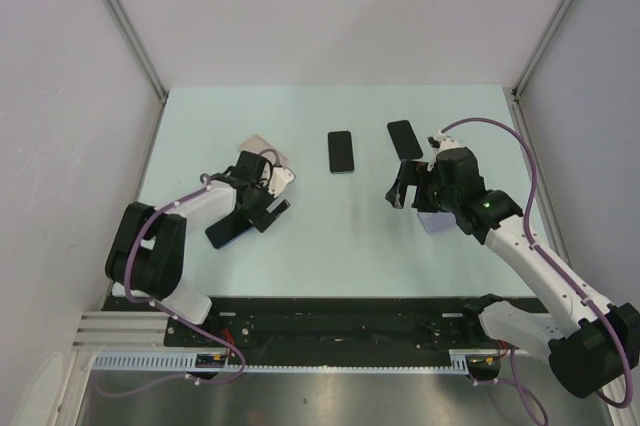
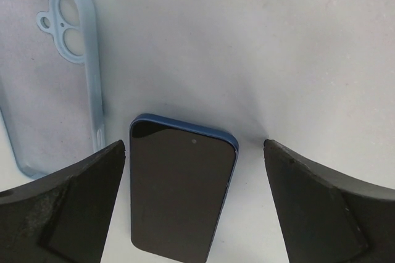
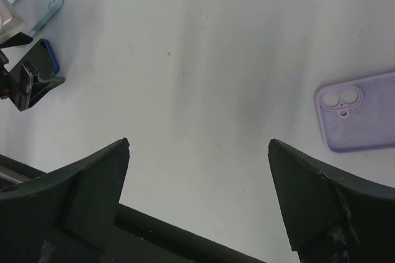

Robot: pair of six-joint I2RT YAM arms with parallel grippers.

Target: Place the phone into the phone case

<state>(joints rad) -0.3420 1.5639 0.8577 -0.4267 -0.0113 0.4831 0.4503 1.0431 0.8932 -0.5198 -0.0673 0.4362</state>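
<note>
Left tool: the left tool hangs low over the pale flat surface. Its two dark fingers are spread wide and pinch nothing.
Phone: a dark blue flat rectangular phone lies screen up on the surface, in the gap between the left tool's fingers. It is close to the finger on the left of the wrist view, and I cannot tell whether they touch. It is apart from the other finger.
Phone case: a light blue soft rectangular phone case lies open side up with its pale lining showing and the camera cut-out at its far end. It sits just beside the phone, with a thin strip of surface between them.
Right tool: the right tool is held above the right half of the surface, its fingers spread wide over bare surface.
Lilac case: a lilac rounded phone case lies flat, camera openings showing. In the top view it is partly under the right arm.
Pink case: a pale pink phone case lies beyond the left tool, partly hidden by it.
Other phones: a black phone with a blue rim and a plain black phone lie apart toward the far side. The plain black one is near the right tool.
</note>
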